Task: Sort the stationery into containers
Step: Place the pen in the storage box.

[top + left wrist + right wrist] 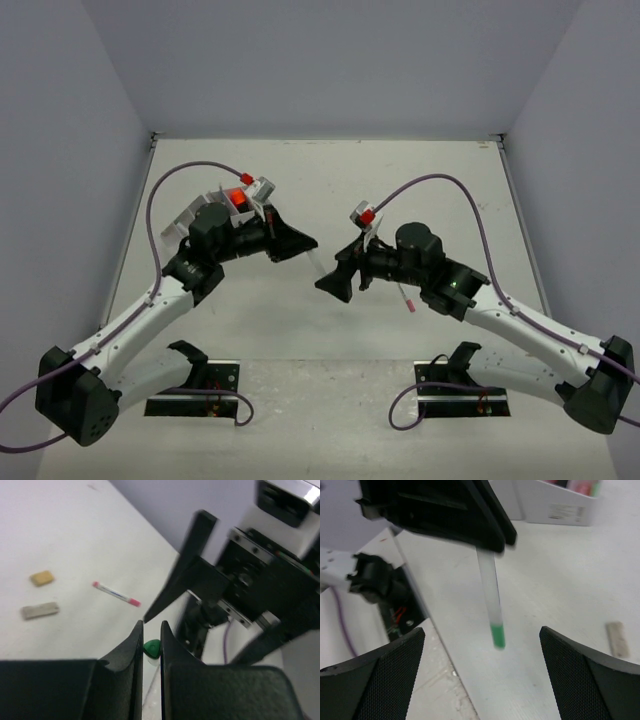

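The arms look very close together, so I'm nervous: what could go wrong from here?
1. The left gripper pinches the green-tipped pen only at its top end, so the hanging pen could swing or slip out.
2. The right gripper is wide open close by; moving in, it might knock the left gripper.
3. The pen hangs over the table, away from the white tray; a drop would probably land outside it.
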Available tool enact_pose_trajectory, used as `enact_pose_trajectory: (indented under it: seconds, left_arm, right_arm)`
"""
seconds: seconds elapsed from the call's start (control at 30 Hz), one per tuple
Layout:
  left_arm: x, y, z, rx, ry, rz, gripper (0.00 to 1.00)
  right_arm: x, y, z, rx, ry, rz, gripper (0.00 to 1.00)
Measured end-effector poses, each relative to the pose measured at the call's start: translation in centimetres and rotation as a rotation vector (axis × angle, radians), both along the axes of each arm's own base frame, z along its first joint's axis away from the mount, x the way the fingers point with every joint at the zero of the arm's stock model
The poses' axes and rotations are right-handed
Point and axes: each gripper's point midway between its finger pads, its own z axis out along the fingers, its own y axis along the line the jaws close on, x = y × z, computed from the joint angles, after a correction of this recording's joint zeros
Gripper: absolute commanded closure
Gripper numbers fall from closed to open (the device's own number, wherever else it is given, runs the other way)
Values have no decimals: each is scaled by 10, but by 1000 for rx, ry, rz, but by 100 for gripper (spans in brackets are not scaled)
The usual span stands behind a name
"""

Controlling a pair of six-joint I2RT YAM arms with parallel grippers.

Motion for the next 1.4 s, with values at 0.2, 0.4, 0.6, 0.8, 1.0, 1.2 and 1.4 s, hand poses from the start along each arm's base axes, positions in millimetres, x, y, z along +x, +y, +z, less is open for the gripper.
enact_pose_trajectory:
  seconds: [0.2,0.4,0.6,0.8,1.0,1.2,1.4]
  left_arm:
    - [104,105,19,244,17,810,100]
    - [122,295,54,343,36,1610,100]
    - [120,371,31,403,137,1913,100]
    - [138,369,-24,480,236,1898,100]
    - [135,361,-91,564,343,1834,100]
    - [138,352,-116,566,381,1776,40]
    - [137,338,-140,540,425,1706,19]
  right_arm:
    - [52,-66,-20,-118,-34,-468,1]
    - [71,-135,-45,-186,-2,-784,1]
    - [75,-150,-69,-247,45,-851,1]
    - [74,-150,-80,-279,63,-845,1]
    - [73,-150,-80,-279,64,-843,2]
    - [81,-165,-93,-395,130,-888,24]
    - [101,-178,-129,-625,306,-914,46]
